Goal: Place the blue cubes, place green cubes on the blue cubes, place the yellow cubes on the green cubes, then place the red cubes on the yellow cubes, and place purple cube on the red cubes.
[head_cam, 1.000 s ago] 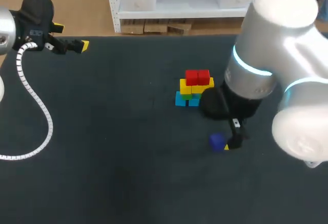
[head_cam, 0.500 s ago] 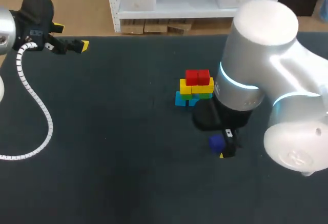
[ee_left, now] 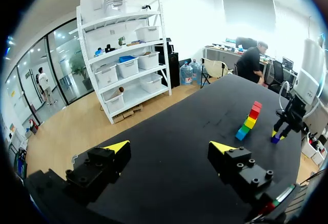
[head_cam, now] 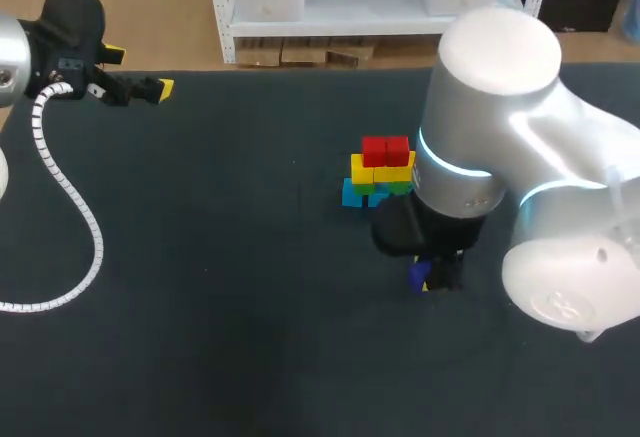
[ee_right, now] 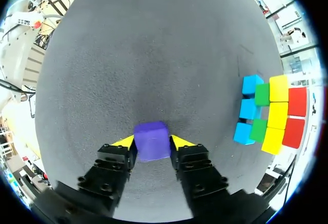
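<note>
Purple cube (ee_right: pixel 151 141) sat near the cube stack (ee_right: pixel 269 112), with the right gripper (ee_right: pixel 152 144) clamped on its two sides. Left gripper (ee_left: pixel 169 149) hung well away from the stack, fingers spread apart.

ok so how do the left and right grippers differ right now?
The left gripper is open and empty; the right gripper is shut on the purple cube. The left gripper sits at the far left corner of the table, well away from the stack; the right gripper is low over the table, close to the stack on its near side. Both have yellow tips.
</note>
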